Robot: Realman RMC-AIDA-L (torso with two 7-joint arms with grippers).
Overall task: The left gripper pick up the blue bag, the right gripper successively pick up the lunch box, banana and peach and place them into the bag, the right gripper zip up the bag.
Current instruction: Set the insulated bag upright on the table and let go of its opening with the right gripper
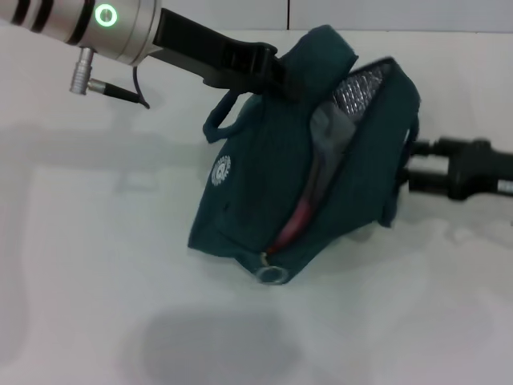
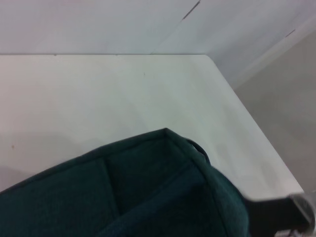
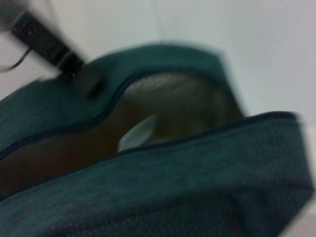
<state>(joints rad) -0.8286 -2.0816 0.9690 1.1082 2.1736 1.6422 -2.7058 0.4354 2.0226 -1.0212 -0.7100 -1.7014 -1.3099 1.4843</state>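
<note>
blue bag (image 1: 264,192) gripped by left gripper (image 1: 268,72), unzipped

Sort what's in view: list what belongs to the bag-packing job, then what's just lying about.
Job:
- blue bag, unzipped, something pink and grey inside
- left gripper at the bag's top
- right gripper at the bag's right side

Lying about:
- nothing; only the bare table

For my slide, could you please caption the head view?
Left tool holds the blue bag by its top, unzipped, while the right tool sits to the right of it.
</note>
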